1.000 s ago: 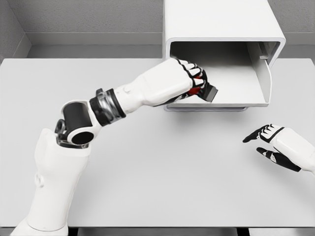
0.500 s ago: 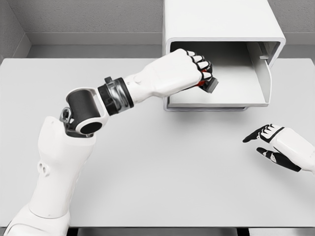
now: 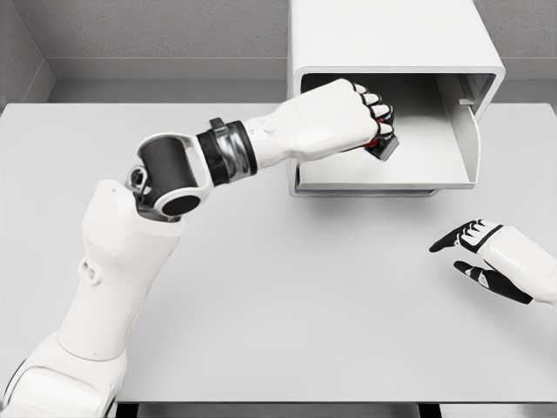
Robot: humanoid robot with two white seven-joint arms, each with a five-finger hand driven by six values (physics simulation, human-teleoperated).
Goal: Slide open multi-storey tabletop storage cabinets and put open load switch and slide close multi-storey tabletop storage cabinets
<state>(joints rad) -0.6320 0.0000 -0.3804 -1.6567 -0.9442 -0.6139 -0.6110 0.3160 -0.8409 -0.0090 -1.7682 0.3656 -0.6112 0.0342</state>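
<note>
left hand [image 3: 361, 111] curled tight round the small black and red load switch [image 3: 384, 145], held inside the open drawer of the white boxy tabletop storage cabinet [image 3: 392, 52], just above its floor. switch looks rigid, light, hard plastic; grip across its body. right hand [image 3: 487, 257] at near right, fingers loosely spread, empty.

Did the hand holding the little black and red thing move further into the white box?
Yes. The left hand with the load switch has gone deeper and to the right inside the cabinet, measured against its fixed front rim.
</note>
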